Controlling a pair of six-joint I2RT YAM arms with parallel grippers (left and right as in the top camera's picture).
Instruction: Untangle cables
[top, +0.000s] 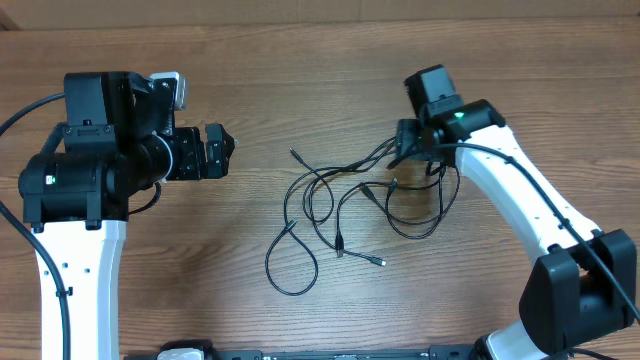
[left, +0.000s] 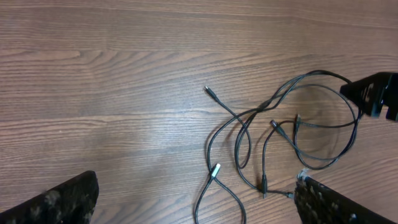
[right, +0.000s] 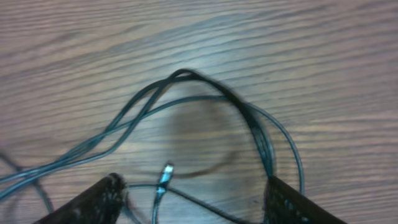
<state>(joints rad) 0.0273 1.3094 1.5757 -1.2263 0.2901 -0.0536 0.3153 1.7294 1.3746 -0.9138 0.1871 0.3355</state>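
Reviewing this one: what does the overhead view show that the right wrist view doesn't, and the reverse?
Overhead only: the whole spread of cables across the wooden table, and the left end effector, open and clear of them. Right wrist only: a close look at bunched strands arching between the fingers of the right end effector, its jaws apart, with a silvery plug lying near one finger. Both: thin black cables on wood, with the right end effector at the bundle's edge.
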